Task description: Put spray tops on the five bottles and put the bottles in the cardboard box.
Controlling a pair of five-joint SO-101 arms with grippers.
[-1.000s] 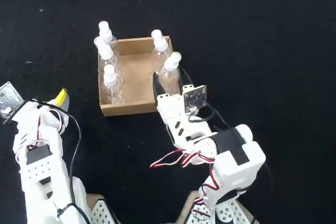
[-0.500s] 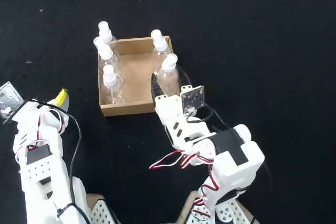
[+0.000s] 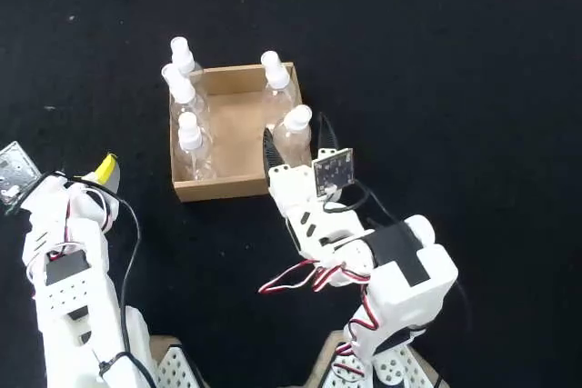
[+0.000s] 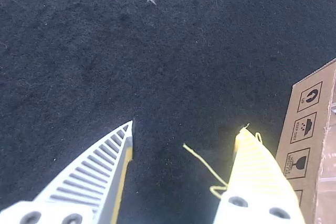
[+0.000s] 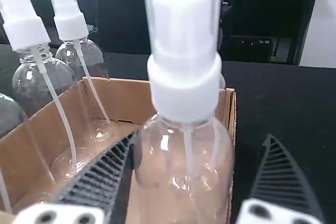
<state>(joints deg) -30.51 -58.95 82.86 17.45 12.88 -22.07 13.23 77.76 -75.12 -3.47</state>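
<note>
Five bottles (image 3: 194,156) are being shown with spray tops (image 3: 190,132) already fitted, so the capping part of the task is being judged complete. Three of them are being seen along the left wall of the box (image 3: 223,188). The farthest of these is standing right at the back left corner, and whether its base is inside cannot be told. A fourth bottle (image 3: 275,88) is being seen at the far right corner. The fifth bottle (image 5: 184,174) is being framed, upright, between the fingers of the right pincer (image 3: 293,126), at the right wall of the box towards its front corner. Its base is being hidden, but cardboard is being seen behind and beside it in the right wrist view, so it is being judged to stand inside. The jaws of the right pincer are being shown wide, one finger close beside the bottle and the other plainly apart from it, so nothing is being gripped. The left pincer (image 4: 186,127) is being held low over the black table (image 3: 455,61), off to the left of the box, with its jaws part open and nothing between them. Little is being judged as left to do: the right pincer is to be drawn clear of the fifth bottle without tipping it, and the corner bottle's seating is to be confirmed.
</note>
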